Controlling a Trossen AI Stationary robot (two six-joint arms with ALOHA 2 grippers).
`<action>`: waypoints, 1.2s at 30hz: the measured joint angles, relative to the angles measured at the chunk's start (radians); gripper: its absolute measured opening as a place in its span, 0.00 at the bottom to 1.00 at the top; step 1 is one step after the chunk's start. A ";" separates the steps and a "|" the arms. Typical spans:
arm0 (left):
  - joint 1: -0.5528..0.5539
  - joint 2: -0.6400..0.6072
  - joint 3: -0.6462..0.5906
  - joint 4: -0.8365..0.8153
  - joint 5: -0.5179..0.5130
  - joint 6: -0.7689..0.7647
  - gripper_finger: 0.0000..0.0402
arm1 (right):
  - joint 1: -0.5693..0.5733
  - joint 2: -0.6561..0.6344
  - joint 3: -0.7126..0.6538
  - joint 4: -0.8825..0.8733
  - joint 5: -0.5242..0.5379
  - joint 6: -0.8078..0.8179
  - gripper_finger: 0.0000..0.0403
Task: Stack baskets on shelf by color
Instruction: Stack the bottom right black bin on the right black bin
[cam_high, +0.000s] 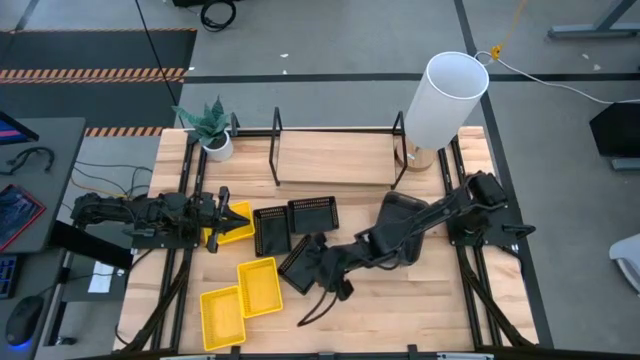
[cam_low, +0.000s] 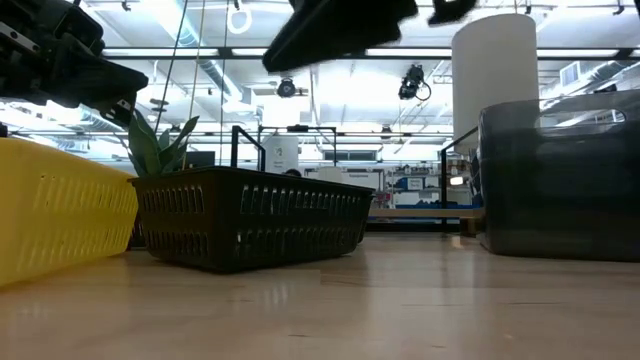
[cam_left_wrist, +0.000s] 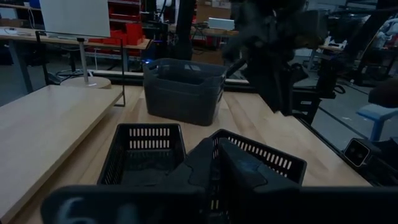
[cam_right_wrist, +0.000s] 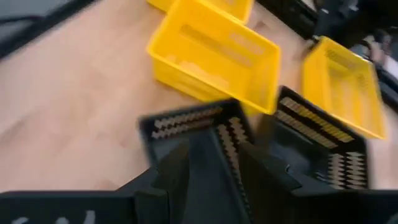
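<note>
My right gripper (cam_high: 312, 262) is part open above a small black perforated basket (cam_high: 298, 266) near the table's middle. Two more black baskets (cam_high: 271, 229) (cam_high: 313, 214) rest on their bottoms in front of the shelf (cam_high: 335, 160). My left gripper (cam_high: 243, 215) is shut on nothing and hovers above a yellow basket (cam_high: 232, 233). Two other yellow baskets (cam_high: 258, 286) (cam_high: 221, 318) lie near the near edge. One dark grey basket stands under my right arm; it also shows in the left wrist view (cam_left_wrist: 183, 90). My right gripper does not hold the black basket yet. The fingers come slanting down from the table's right. The basket rests on the table.
A white cylindrical lamp (cam_high: 445, 98) stands at the shelf's right end and a potted plant (cam_high: 212, 128) at its left end. The shelf's board between the black frames is bare. Free tabletop lies to the near right (cam_high: 420, 300).
</note>
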 joint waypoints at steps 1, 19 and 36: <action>0.000 0.000 0.000 0.000 0.000 0.000 0.09 | -0.003 -0.008 0.013 -0.011 0.010 0.000 0.36; 0.000 0.000 0.000 0.010 0.000 0.000 0.09 | 0.051 0.042 0.021 0.116 -0.111 0.156 0.36; 0.000 0.000 0.000 0.014 0.000 0.000 0.07 | 0.035 0.345 0.464 -0.424 -0.067 0.196 0.39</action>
